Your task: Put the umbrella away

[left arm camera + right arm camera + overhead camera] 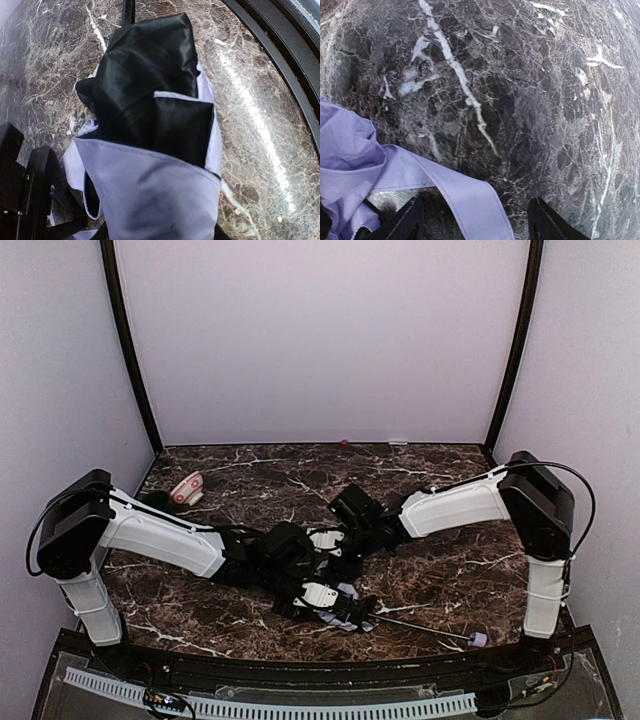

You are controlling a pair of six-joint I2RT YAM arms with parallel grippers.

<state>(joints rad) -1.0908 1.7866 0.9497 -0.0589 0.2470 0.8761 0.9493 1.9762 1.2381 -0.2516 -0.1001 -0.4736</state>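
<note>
The umbrella [333,617] lies near the table's front edge. Its thin black shaft [420,627] runs right to a small lavender knob handle [479,639]. In the left wrist view the folded canopy [150,125], black inside and lavender outside, fills the frame and hides my fingers. My left gripper [350,610] is shut on that bundle. Just behind it sits my right gripper [340,562]. In the right wrist view its fingers [545,222] stand wide apart and open, and the lavender strap [470,200] lies loose between them on the marble.
A red-patterned bowl [187,487] rests on its side at the back left of the dark marble table [440,570]. The black raised rim [280,45] runs along the table's near edge, close to the umbrella. Purple walls enclose the other sides.
</note>
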